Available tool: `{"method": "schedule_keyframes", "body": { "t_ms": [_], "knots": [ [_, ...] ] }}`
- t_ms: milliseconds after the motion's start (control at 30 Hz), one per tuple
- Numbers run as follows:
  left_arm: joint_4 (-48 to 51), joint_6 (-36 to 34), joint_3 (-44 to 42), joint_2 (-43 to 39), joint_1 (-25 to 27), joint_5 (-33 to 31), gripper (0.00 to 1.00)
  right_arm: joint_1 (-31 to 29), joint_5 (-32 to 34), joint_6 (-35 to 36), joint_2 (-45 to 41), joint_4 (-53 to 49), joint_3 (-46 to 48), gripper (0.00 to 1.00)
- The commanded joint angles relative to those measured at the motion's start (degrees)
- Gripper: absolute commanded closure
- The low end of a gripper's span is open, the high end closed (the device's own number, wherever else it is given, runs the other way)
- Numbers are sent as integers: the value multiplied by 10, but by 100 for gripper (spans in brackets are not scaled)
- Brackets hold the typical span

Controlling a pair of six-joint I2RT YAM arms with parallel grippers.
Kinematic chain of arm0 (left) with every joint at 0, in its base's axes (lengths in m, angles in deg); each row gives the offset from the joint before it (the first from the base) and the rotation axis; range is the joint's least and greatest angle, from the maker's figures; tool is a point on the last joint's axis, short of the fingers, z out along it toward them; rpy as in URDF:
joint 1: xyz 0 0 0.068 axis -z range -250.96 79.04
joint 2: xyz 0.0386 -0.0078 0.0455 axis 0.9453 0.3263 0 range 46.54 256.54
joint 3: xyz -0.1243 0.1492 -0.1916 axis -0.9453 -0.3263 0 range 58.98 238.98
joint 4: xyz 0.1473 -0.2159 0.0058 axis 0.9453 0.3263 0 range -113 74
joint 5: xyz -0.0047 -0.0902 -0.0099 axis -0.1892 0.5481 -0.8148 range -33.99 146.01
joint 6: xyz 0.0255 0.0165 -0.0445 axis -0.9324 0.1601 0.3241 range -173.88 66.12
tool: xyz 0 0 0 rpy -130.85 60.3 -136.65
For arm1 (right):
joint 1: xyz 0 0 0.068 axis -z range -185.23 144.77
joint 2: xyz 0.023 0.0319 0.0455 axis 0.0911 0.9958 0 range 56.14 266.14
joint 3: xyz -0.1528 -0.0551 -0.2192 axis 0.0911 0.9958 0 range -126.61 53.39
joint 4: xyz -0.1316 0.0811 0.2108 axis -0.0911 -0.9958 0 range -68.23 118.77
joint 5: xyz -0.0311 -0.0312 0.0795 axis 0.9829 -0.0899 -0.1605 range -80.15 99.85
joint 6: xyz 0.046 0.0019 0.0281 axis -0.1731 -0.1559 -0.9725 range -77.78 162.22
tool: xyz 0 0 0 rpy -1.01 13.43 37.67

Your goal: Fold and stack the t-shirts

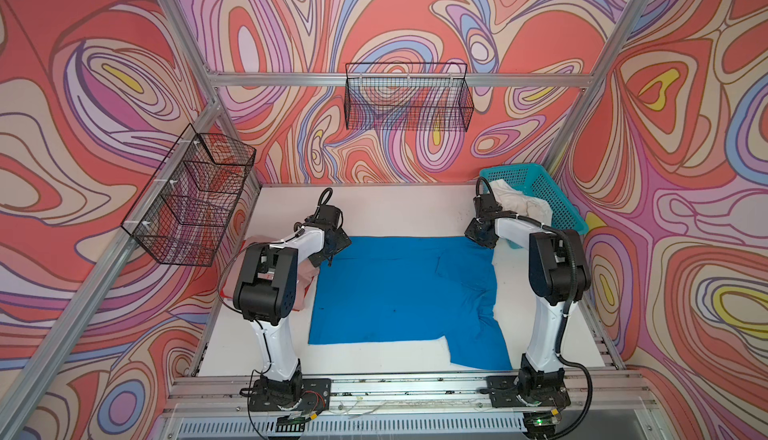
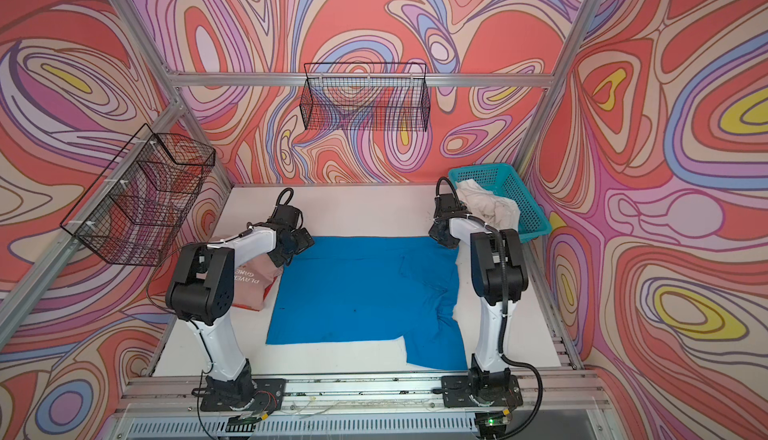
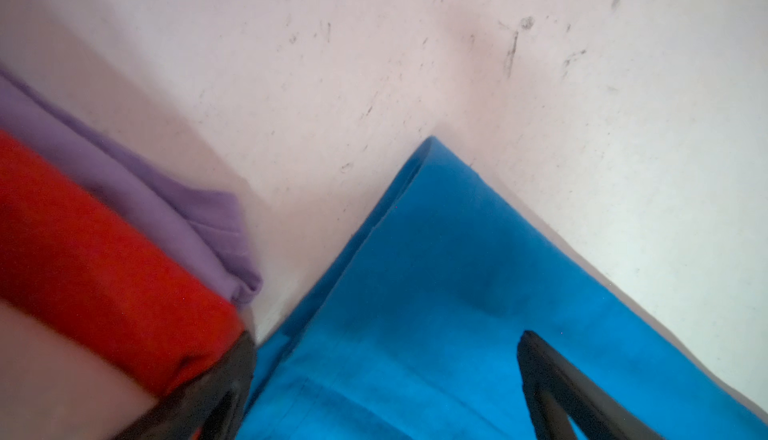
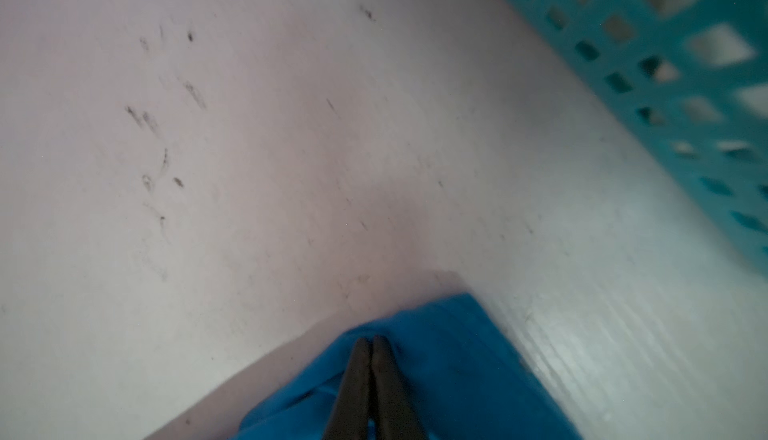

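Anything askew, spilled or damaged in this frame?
Nothing damaged. The off-white cloth shirt spills over the rim of the teal plastic mesh basket. The bright blue cloth t-shirt lies uneven: one sleeve juts toward the arm bases, the other is folded in. The white tabletop is scuffed with dark marks.

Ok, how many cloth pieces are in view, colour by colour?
Bright blue t-shirt, spread flat: 1
Pale pink lettered shirt, folded: 1
Red folded cloth: 1
Purple folded cloth: 1
Off-white crumpled cloth in teal plastic mesh basket: 1
Total: 5
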Motion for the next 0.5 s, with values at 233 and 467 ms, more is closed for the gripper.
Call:
{"method": "schedule_keyframes", "body": {
  "t_ms": [233,467],
  "knots": [
    [44,10,-14,19,-4,0,0,5,141,-47,34,-66,-59,92],
    [41,11,-12,12,-4,14,0,3,68,-35,-42,-12,-12,82]
  ]
}}
